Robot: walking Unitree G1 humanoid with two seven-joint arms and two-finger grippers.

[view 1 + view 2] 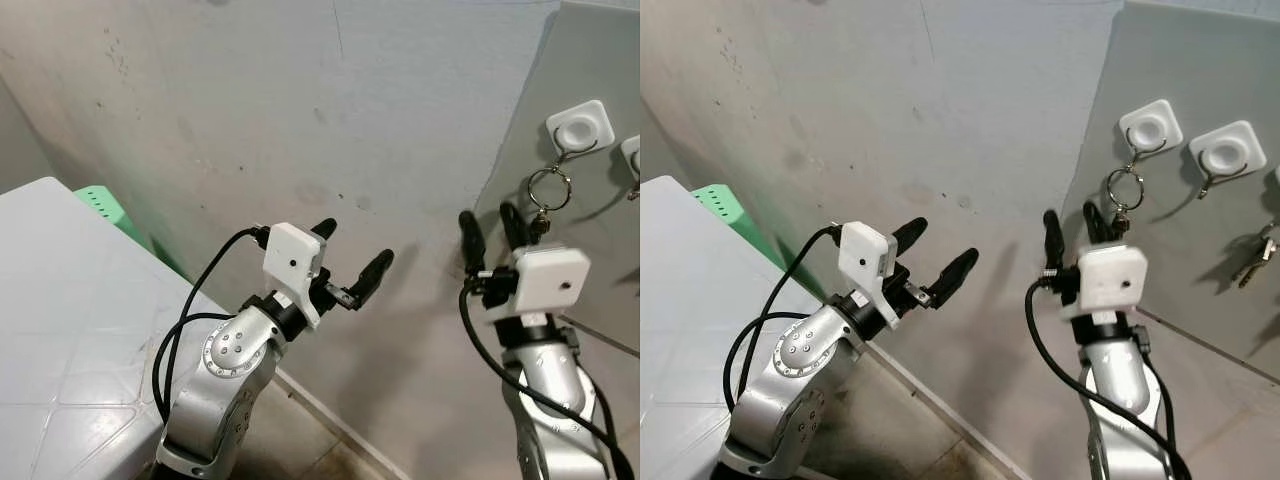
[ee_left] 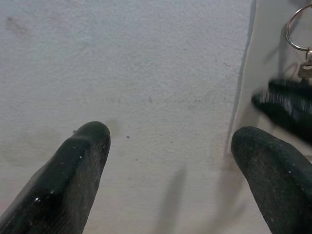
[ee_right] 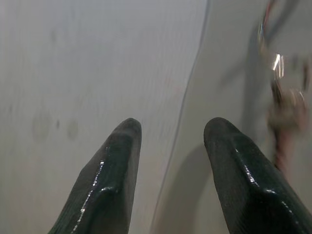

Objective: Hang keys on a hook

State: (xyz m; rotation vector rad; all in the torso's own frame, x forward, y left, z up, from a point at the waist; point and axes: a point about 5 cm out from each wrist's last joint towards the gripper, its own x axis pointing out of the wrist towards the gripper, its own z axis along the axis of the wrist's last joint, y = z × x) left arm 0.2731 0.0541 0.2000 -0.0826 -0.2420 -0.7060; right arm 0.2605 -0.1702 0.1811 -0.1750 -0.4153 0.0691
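A metal key ring hangs from a white square hook on a grey wall board, its key dangling just below. My right gripper is open just left of and below the ring, nothing between its fingers; in the right wrist view the blurred keys lie beside the fingertips, not between them. My left gripper is open and empty, held up toward the bare wall further left. The left wrist view catches the ring.
A second white hook sits right of the first, and another bunch of keys hangs lower on the board. A white table top lies at the left, with a green stool behind it against the wall.
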